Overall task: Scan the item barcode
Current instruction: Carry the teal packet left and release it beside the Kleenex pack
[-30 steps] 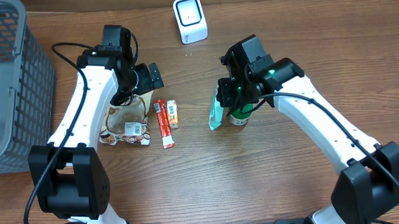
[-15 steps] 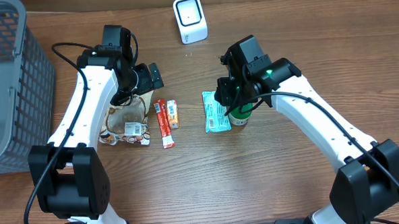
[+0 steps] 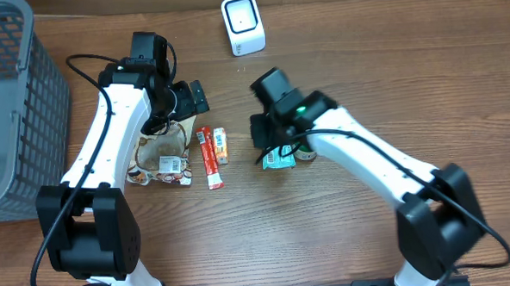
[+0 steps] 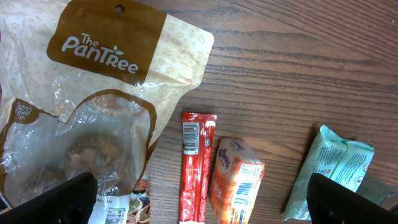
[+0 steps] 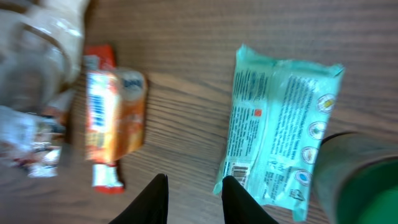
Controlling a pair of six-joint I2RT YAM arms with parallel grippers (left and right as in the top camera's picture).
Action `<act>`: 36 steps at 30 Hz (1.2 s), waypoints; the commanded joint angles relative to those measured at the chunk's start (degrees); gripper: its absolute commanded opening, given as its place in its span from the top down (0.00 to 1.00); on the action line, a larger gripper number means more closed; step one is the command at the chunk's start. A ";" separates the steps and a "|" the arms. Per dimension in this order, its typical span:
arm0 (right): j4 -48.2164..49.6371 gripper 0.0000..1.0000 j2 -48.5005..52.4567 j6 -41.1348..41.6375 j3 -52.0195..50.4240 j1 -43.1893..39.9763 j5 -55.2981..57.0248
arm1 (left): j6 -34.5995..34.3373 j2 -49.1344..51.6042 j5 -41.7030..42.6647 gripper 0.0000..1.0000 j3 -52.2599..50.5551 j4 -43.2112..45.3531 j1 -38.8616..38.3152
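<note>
This looks like a mock shop checkout set up for robot trials. A small white barcode scanner (image 3: 243, 24) stands at the far edge of a wood-grain table (image 3: 328, 243). A grey plastic shopping basket (image 3: 12, 110) sits at the left. Packaged goods lie between: a snack bag (image 4: 93, 124) printed "The PanTree", a red stick pack (image 4: 198, 165), an orange packet (image 4: 236, 180) and a green pack (image 5: 280, 130), several showing barcodes. A white left arm (image 3: 108, 141) and right arm (image 3: 368, 160) reach over them.

One table (image 3: 328, 243) carries seven items: one white barcode scanner (image 3: 243, 23), one grey mesh basket (image 3: 12, 102), one brown snack pouch (image 4: 93, 106), one red stick packet (image 4: 198, 168), one orange tissue pack (image 4: 236, 180), one teal wipes packet (image 5: 280, 143) and one small green bottle (image 5: 367, 186). Two robot arms stand there: left arm (image 3: 108, 136), right arm (image 3: 359, 151).
</note>
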 commanded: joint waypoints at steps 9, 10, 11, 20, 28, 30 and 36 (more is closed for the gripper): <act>-2.97 0.71 4.96 3.23 0.00 -0.33 12.87 | -0.20 -0.04 0.46 0.01 1.16 -0.09 -0.02; -3.74 0.71 5.09 3.23 0.00 -0.72 13.84 | -0.20 -0.04 0.48 0.00 1.16 -0.07 -0.02; -4.44 0.71 5.09 3.26 0.00 -1.09 14.75 | -0.20 -0.04 0.48 0.00 1.16 -0.07 -0.02; -5.95 0.63 5.09 3.23 0.00 -2.95 16.02 | -0.20 -0.04 0.48 0.00 1.16 -0.07 -0.02; -5.88 0.48 5.18 3.26 0.00 -3.10 15.96 | -0.20 -0.04 0.46 0.01 1.16 -0.09 -0.02; -5.68 0.48 5.18 3.23 0.00 -3.10 15.21 | -0.20 -0.04 0.48 0.00 1.16 -0.07 -0.02; -3.98 0.48 5.20 3.21 0.00 -3.10 12.33 | -0.20 -0.04 0.48 0.01 1.16 -0.07 -0.02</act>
